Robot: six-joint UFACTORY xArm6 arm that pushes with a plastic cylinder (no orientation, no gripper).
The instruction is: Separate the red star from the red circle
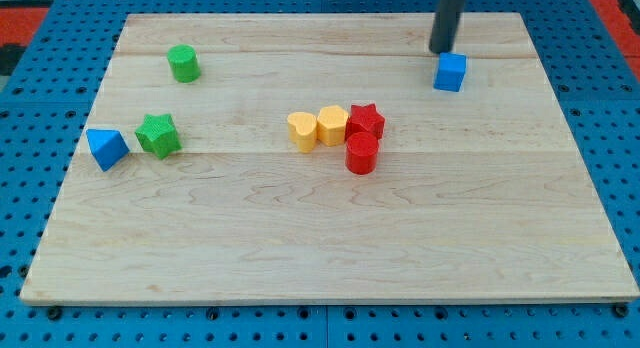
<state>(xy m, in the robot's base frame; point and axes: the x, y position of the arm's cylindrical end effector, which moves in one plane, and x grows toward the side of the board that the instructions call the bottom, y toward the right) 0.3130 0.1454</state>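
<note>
The red star point(366, 120) and the red circle point(361, 154) sit touching near the board's middle, the circle just below the star. My tip point(441, 51) is at the view's top right, just above and left of a blue cube point(450, 73), well away from the red blocks.
Two yellow blocks point(302, 130) point(332, 124) sit in a row touching the red star's left side. A green cylinder point(184, 64) is at the top left. A green star point(158, 135) and a blue triangle point(106, 148) lie at the left. The wooden board point(320, 238) is edged by blue pegboard.
</note>
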